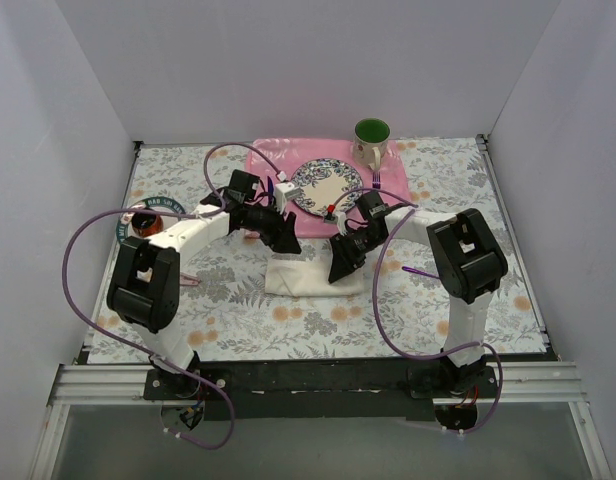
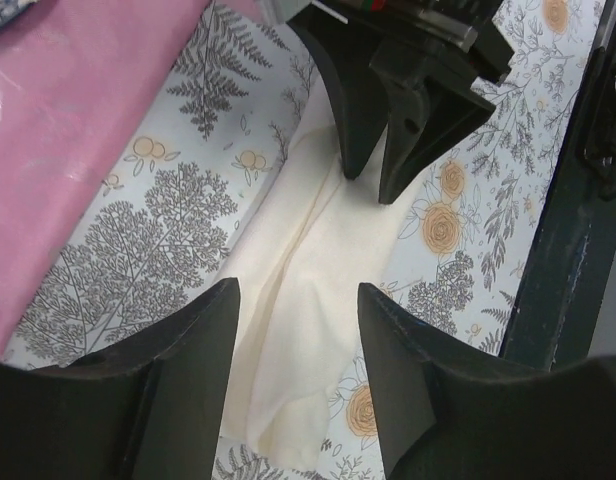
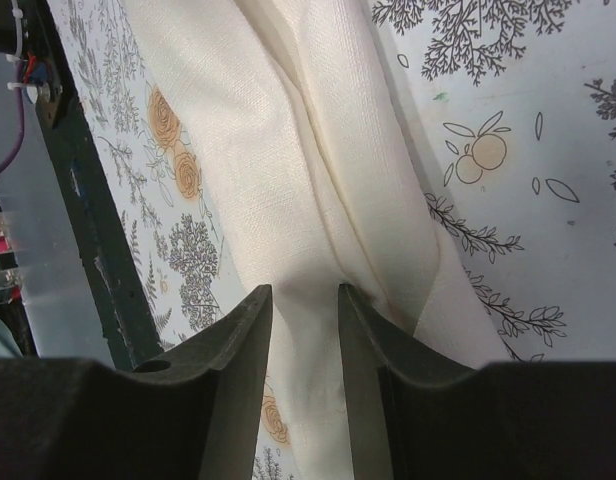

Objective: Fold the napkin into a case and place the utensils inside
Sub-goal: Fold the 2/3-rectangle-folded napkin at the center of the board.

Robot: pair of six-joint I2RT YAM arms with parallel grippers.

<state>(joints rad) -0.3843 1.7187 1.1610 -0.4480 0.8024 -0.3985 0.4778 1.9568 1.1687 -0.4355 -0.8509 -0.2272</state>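
Top external view: we see the napkin (image 1: pixel 306 280) at the middle of the frame, just below the placemat (image 1: pixel 278 160), lying on the floral tablecloth (image 1: pixel 238 310). It is folded into a short band whose long axis runs left to right across the picture, one end toward each arm. The left gripper (image 1: pixel 286 240) stands over the band's upper-left corner and the right gripper (image 1: pixel 342 268) over its right half.

In the left wrist view the left gripper's jaws are spread wide and hold nothing. The cloth runs up the frame between them toward the other claw, with a soft crease along its length.

In the right wrist view the right gripper's jaws are drawn in to a slim gap, and a raised fold of the napkin leads straight into that gap. We cannot tell whether the pads actually pinch it.

On the placemat, a patterned plate (image 1: pixel 323 185) sits at upper centre. A small red-and-dark item at its lower rim is too small to identify. A green-lined mug (image 1: pixel 371 138) stands at the mat's upper-right corner, and we cannot see what is in it. At middle left a small dark cup (image 1: pixel 143 222) rests on a round plate (image 1: pixel 163 205), its contents unclear.
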